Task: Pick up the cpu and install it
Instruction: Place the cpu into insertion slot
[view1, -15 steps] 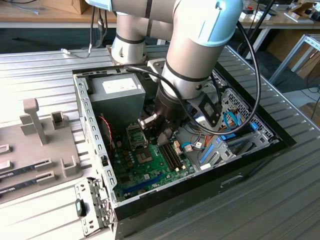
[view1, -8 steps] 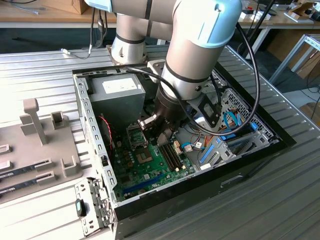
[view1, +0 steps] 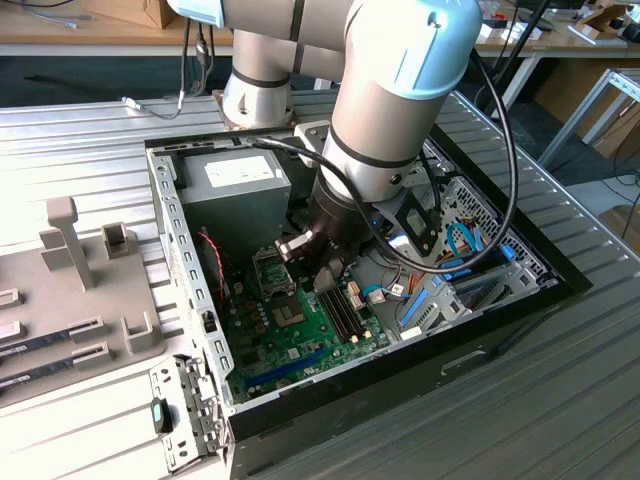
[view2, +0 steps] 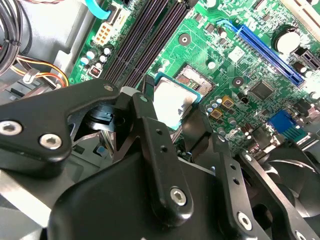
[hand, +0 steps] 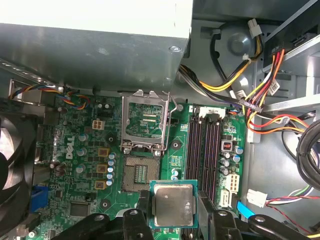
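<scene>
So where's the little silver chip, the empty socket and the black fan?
cpu (hand: 172, 204), first wrist view, middle of its silvery top plate.
socket (hand: 138, 173), first wrist view, its bare contact field.
fan (hand: 12, 155), first wrist view, its dark blades.

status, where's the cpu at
gripper shut on the cpu. cpu held above the motherboard, beside the open socket, not seated. socket cover raised, nothing on the socket.
</scene>
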